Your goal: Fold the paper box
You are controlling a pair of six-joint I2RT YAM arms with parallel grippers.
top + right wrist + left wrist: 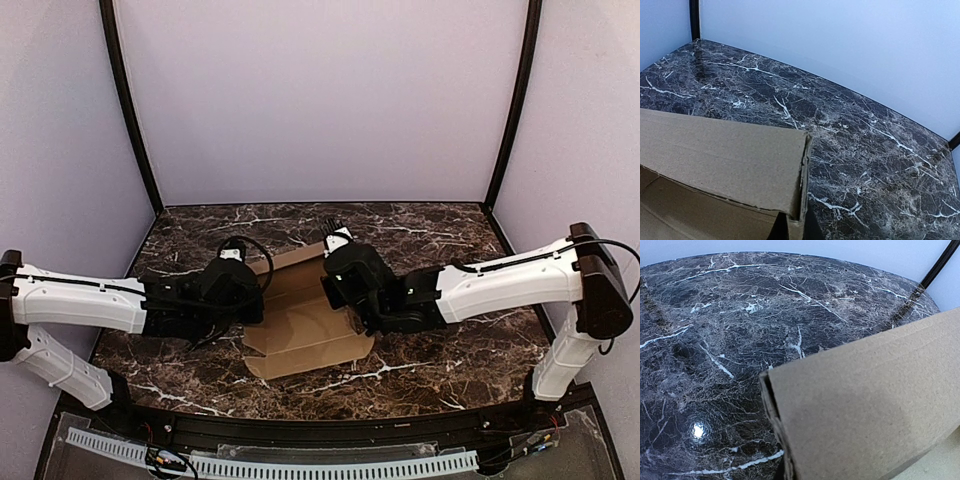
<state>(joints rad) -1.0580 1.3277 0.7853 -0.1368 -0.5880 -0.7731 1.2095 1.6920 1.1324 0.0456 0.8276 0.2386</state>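
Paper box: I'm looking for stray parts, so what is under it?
The paper box is held above the dark marble table, with marble showing past its edges. The part beneath the cardboard is covered, so anything there cannot be seen.

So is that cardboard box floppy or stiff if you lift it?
Probably both: the paper box is thin and creased, so flaps likely hinge at folds, yet its raised flap looks flat, so panels seem stiff. Likely light; it may slide on the glossy table.
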